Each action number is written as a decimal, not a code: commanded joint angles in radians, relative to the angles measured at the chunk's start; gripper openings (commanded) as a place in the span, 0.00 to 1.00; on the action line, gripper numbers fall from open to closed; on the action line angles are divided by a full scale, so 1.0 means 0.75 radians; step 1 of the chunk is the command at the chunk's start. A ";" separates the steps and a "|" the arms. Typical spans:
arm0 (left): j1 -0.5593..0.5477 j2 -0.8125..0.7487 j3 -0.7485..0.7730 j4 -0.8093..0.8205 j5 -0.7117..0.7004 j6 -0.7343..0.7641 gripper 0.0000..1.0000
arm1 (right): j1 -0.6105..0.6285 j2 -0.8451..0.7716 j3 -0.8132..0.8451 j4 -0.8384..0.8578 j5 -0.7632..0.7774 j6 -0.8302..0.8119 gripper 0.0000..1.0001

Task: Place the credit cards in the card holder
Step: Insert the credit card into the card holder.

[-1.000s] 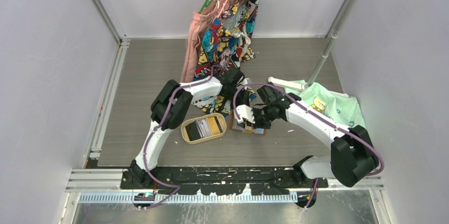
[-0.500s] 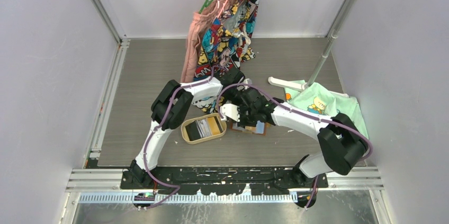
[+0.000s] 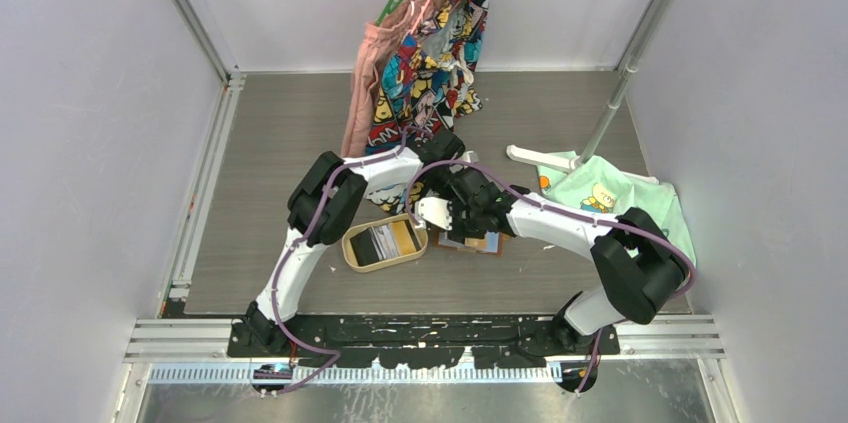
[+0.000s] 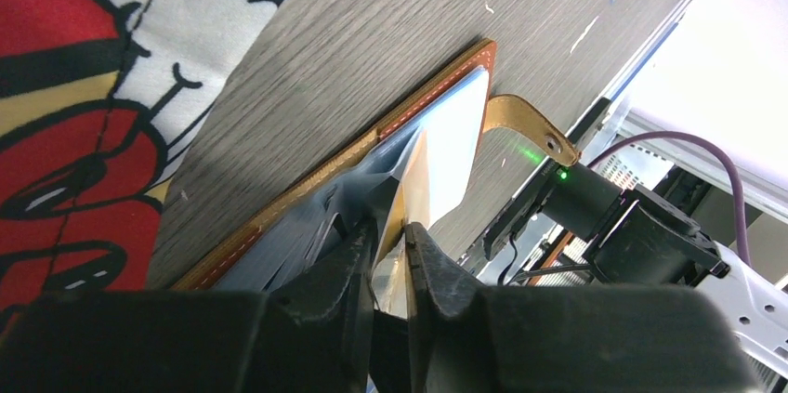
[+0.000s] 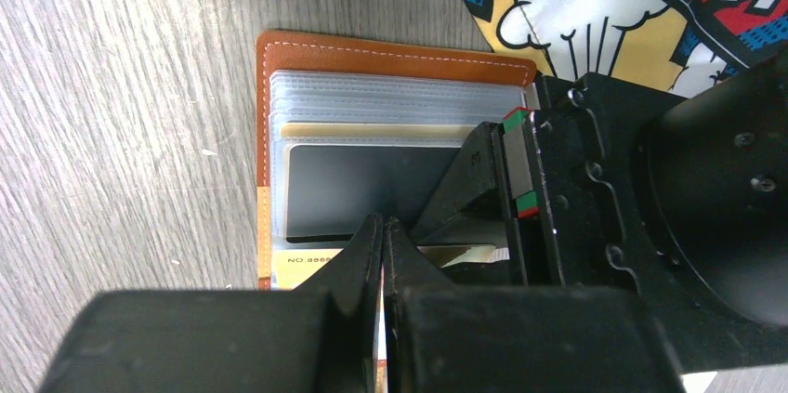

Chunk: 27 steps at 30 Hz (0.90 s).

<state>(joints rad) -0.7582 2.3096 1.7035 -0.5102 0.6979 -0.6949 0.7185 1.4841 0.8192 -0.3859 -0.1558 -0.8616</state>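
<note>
Right arm has swung left over the card holder (image 3: 488, 242); overhead, credit cards (image 3: 385, 240) lie in the tray (image 3: 347, 246). Left wrist: left gripper (image 4: 390, 230) stands narrow about a sleeve, grip unclear. Right wrist: right gripper (image 5: 382, 223) is closed above it; keep the sleeve spread and enter edge-on.

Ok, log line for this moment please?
card holder: open on table | black card: inside holder | left tool: at holder's sleeves | right tool: shut, over holder

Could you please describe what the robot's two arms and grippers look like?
Both the left arm and right arm have white links, bulky black joints and a purple cable running alongside. The left gripper and right gripper have black tapered fingers.
</note>
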 commanded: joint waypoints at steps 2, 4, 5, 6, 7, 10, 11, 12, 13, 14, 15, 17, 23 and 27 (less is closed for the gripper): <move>-0.001 0.052 0.007 -0.097 -0.069 0.061 0.22 | -0.005 -0.003 0.025 -0.043 0.070 -0.024 0.05; -0.002 0.049 0.006 -0.096 -0.070 0.060 0.24 | -0.008 0.001 0.026 -0.056 0.074 -0.036 0.05; -0.001 0.049 0.006 -0.097 -0.070 0.061 0.24 | -0.011 0.002 0.028 -0.062 0.076 -0.037 0.05; 0.000 0.047 0.005 -0.097 -0.069 0.061 0.25 | -0.016 0.002 0.027 -0.064 0.080 -0.039 0.05; 0.000 0.048 0.005 -0.096 -0.070 0.061 0.26 | -0.019 0.002 0.025 -0.064 0.088 -0.034 0.05; 0.002 0.043 0.005 -0.095 -0.072 0.061 0.28 | -0.031 0.005 0.027 -0.070 0.117 -0.027 0.05; 0.003 0.042 0.005 -0.094 -0.073 0.061 0.28 | -0.034 0.007 0.027 -0.073 0.122 -0.026 0.05; 0.003 0.042 0.004 -0.093 -0.072 0.061 0.29 | -0.038 0.007 0.026 -0.077 0.123 -0.024 0.05; 0.003 0.041 0.003 -0.093 -0.072 0.062 0.29 | -0.040 0.010 0.029 -0.084 0.127 -0.027 0.04; 0.004 0.038 0.003 -0.093 -0.072 0.063 0.30 | -0.041 0.011 0.029 -0.090 0.129 -0.032 0.04; 0.003 0.036 0.002 -0.094 -0.070 0.063 0.30 | -0.043 0.013 0.030 -0.094 0.134 -0.031 0.04; 0.005 0.032 -0.002 -0.092 -0.071 0.065 0.30 | -0.052 0.017 0.034 -0.106 0.140 -0.031 0.04; 0.014 0.005 -0.038 -0.060 -0.078 0.052 0.32 | -0.081 0.022 0.039 -0.128 0.151 -0.030 0.04; 0.016 -0.034 -0.060 -0.030 -0.091 0.038 0.33 | -0.109 -0.010 0.047 -0.152 0.093 -0.017 0.04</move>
<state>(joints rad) -0.7597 2.3074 1.7023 -0.4866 0.7094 -0.7017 0.6666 1.4929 0.8211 -0.4919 -0.1055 -0.8719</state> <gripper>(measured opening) 0.323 0.056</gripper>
